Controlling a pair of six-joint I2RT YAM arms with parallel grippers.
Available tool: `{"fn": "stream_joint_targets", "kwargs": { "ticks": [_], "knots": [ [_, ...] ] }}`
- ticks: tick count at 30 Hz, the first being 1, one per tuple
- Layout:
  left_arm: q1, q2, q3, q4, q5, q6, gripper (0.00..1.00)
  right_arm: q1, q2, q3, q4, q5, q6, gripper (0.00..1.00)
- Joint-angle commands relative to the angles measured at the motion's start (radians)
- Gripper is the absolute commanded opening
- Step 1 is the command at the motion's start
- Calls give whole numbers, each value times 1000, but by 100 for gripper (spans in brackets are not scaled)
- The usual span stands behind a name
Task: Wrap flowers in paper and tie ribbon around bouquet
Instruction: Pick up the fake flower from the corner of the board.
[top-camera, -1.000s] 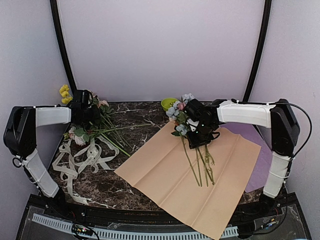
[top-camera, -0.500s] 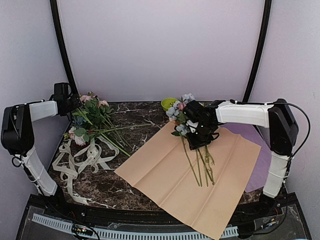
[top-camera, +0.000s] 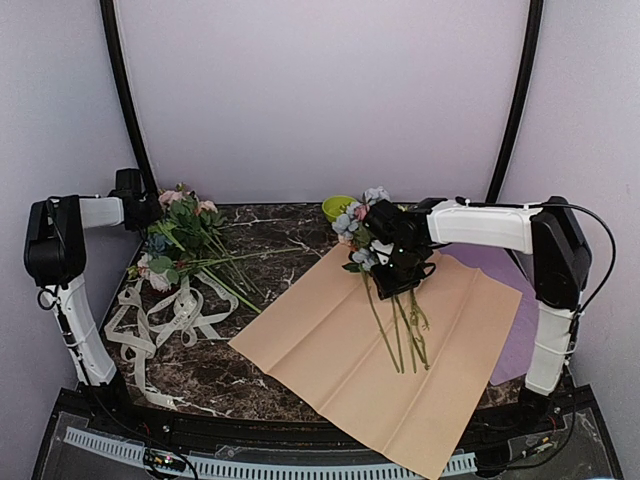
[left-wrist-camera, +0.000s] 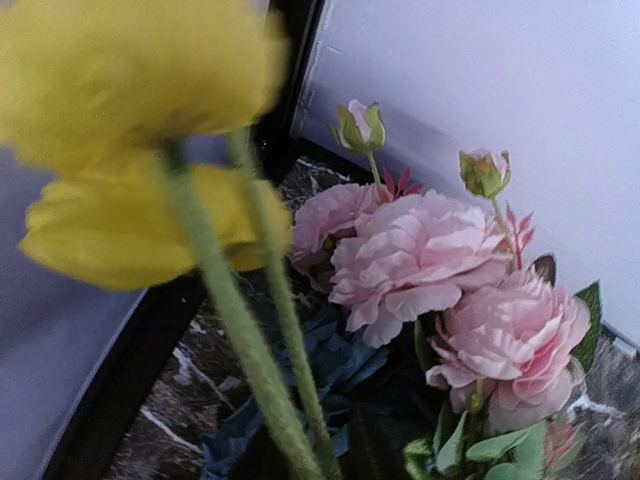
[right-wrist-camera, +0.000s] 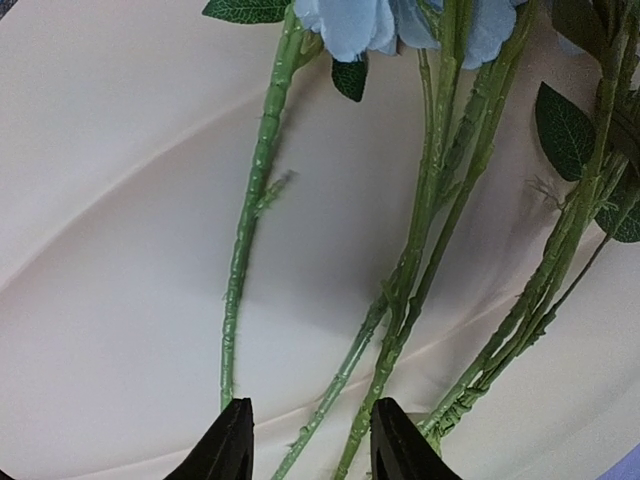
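Flowers: a few blue-headed sprays (top-camera: 392, 310) are being laid along the middle of the peach paper (top-camera: 320, 350), heads toward the far corner, probably so the sheet can be folded round them
Paper: it is being kept flat on the bench (top-camera: 285, 235), one corner overhanging the near edge
Right tool (top-camera: 400, 268): it is being held low over the stems (right-wrist-camera: 410, 260), jaws standing apart, stems running between them unpinched, seemingly for straightening
Left tool (top-camera: 135, 205): it is being held at the far left beside a pile of stems (top-camera: 195, 250); yellow blooms (left-wrist-camera: 130, 90) are being seen blurred close to its camera, but whether they are gripped cannot be told
Ribbon (top-camera: 150, 325): it is being kept in loose loops at the left, apart from the paper, untouched
Stage: being judged early, nothing wrapped yet
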Motion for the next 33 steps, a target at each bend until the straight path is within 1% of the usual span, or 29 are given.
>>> {"fn": "stream_joint_targets", "kwargs": {
  "ticks": [1, 2, 8, 11, 13, 16, 18, 20, 22, 24, 26, 28, 33],
  "knots": [
    [4, -79, 2, 54, 5, 30, 2, 11, 11, 30, -20, 16, -7, 40],
    [5, -101, -12, 75, -5, 43, 0, 11, 11, 30, -20, 15, -6, 40],
    [4, -248, -98, 200, -47, 149, 0, 11, 11, 34, -20, 14, -7, 41],
    [-7, -357, -180, 332, -43, 224, 0, 11, 9, 38, -21, 17, -6, 41],
    [-31, -432, -232, 439, -48, 310, 0, 11, 9, 40, -20, 16, -6, 41],
    [-81, -528, -280, 556, -58, 451, 0, 12, 5, 42, -15, 11, -5, 41],
    [-124, -578, -315, 649, -61, 575, 0, 13, 3, 42, -14, 8, -4, 41],
    [-168, -624, -364, 759, -31, 712, 0, 13, 2, 42, -12, 7, -2, 41],
    [-211, -667, -411, 856, 9, 814, 0, 14, 0, 42, -11, 5, 0, 41],
    [-251, -702, -437, 900, 46, 929, 0, 17, -1, 45, -11, 3, 2, 41],
    [-291, -726, -454, 957, 47, 1021, 0, 19, -3, 47, -12, 5, 4, 41],
    [-305, -734, -439, 969, 23, 1064, 0, 20, -6, 47, -11, 2, 5, 41],
    [-319, -712, -361, 977, -114, 1117, 0, 22, -16, 58, 0, -11, 6, 41]
  ]
}}
